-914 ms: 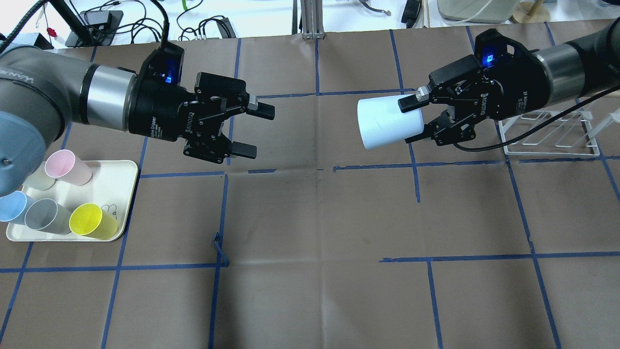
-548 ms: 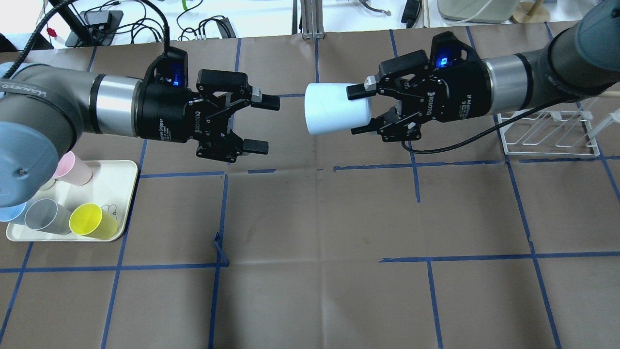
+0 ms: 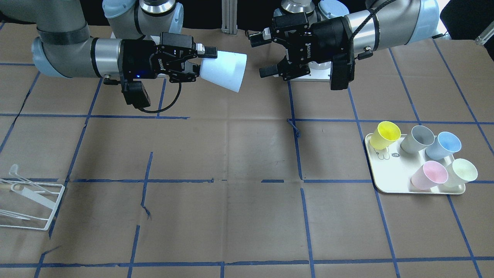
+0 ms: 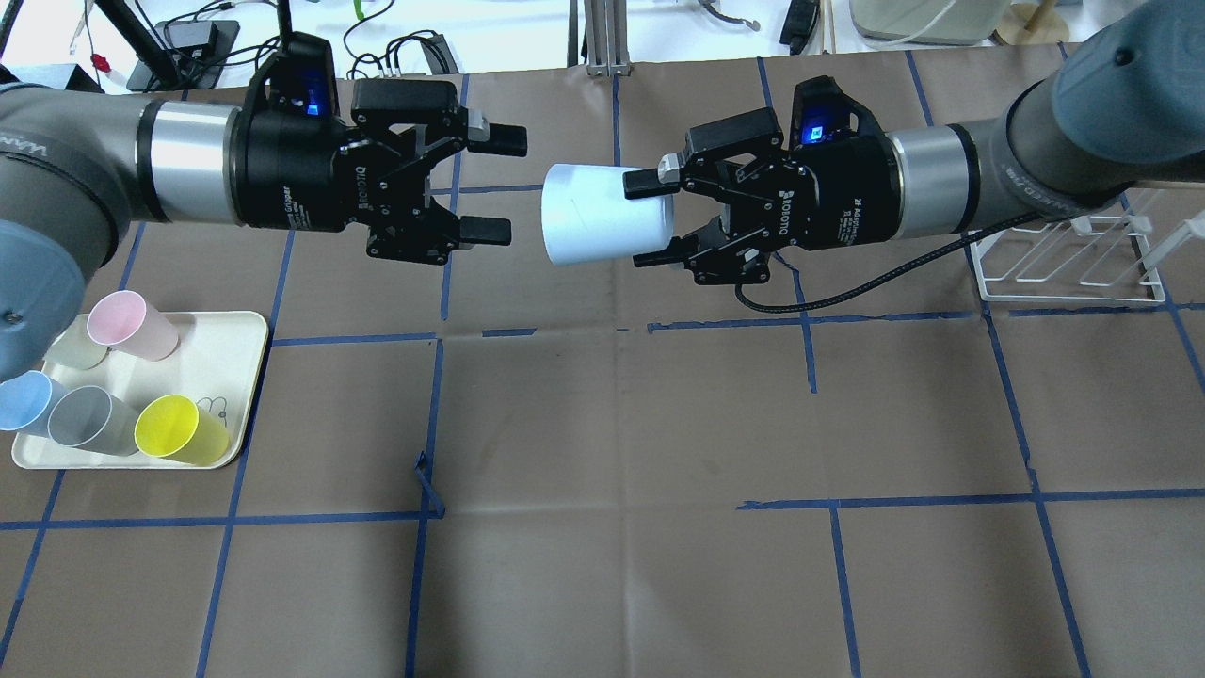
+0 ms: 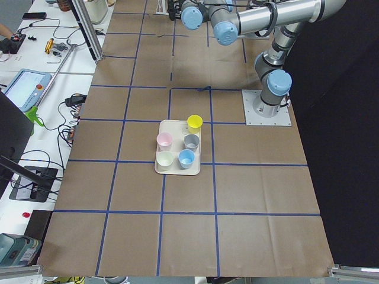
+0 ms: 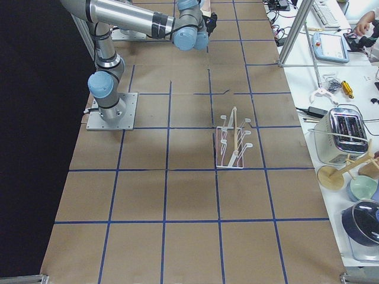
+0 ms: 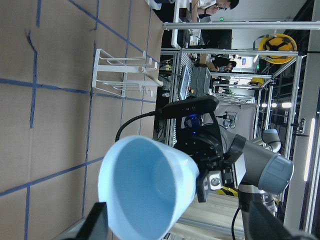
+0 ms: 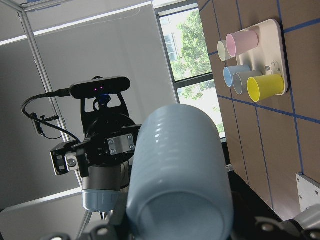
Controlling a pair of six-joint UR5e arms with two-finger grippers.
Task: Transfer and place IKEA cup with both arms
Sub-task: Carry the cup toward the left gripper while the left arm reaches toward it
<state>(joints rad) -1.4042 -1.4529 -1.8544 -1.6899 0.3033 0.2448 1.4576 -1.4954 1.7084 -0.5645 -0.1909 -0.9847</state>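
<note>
My right gripper (image 4: 650,218) pinches the IKEA cup (image 4: 593,215) by its narrow base end and holds it in the air over the far middle of the table (image 4: 621,424). The cup lies on its side. Its long axis runs along the line between my two grippers, with the wide mouth pointed at my left gripper (image 4: 491,185). That one is spread wide and empty, just short of the rim and not touching it. It is the only free gripper and already faces the mouth, so I judge the take is its job. From overhead the mouth sits a little to my own side of the left jaws' centre. Whether that offset is in height or in depth I cannot quite tell. I would line up first, then close on the wall near the rim.
</note>
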